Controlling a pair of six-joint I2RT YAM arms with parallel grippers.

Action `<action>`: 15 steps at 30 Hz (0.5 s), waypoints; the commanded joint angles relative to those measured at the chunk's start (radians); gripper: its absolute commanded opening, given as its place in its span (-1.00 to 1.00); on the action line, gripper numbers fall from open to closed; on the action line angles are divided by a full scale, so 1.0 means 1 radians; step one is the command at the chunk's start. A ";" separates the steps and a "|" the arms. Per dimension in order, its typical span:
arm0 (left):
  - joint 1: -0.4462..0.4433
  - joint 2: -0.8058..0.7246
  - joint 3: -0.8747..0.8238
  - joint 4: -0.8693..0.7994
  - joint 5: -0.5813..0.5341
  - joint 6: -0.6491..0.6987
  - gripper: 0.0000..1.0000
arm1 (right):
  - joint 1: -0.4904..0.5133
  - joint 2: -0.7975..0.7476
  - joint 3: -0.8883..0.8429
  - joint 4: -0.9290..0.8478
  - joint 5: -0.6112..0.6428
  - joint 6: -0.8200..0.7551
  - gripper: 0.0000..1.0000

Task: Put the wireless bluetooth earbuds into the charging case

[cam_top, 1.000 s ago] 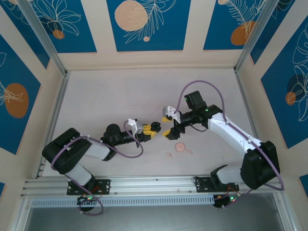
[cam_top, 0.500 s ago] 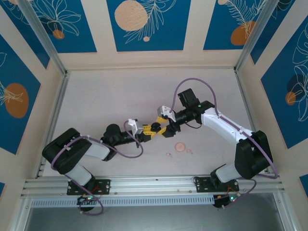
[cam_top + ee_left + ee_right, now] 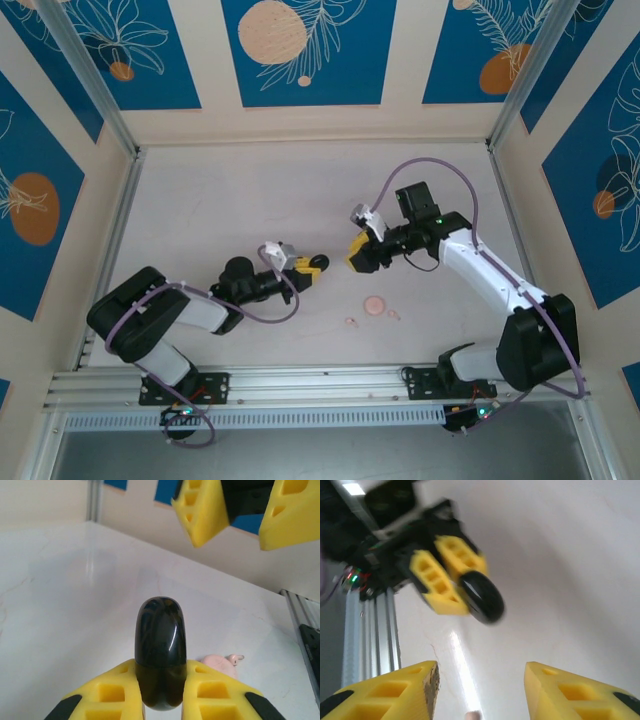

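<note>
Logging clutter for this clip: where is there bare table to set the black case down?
Bare: the far half of the table, from the back wall to the left end effector and right end effector; also along the left rail. Crowded: the near middle, where the pink case and pink earbuds lie.

VIEWS: top external, left wrist, right wrist | READABLE TEXT: none | LABELS/BRANDS: none legible | NUMBERS/SIGNS: none legible | wall panels (image 3: 308,50): blue leaf-and-circle artwork, no lettering

Right gripper (image 3: 355,252) has drawn back from the left gripper's (image 3: 306,266) charging case (image 3: 161,645)
</note>
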 commanded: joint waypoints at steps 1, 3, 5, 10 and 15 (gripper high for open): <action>-0.002 -0.049 0.030 -0.151 -0.118 -0.129 -0.79 | -0.007 0.058 0.053 -0.165 0.245 0.408 0.00; 0.006 -0.073 0.058 -0.290 -0.169 -0.203 -0.79 | -0.005 0.089 0.055 -0.233 0.292 0.539 0.04; 0.019 -0.095 0.102 -0.443 -0.186 -0.258 -0.79 | 0.007 0.103 0.041 -0.277 0.329 0.620 0.08; 0.060 -0.134 0.189 -0.731 -0.170 -0.371 -0.75 | 0.043 0.137 0.021 -0.370 0.450 0.804 0.21; 0.132 -0.147 0.241 -0.916 -0.117 -0.474 -0.73 | 0.085 0.218 0.027 -0.386 0.459 0.848 0.29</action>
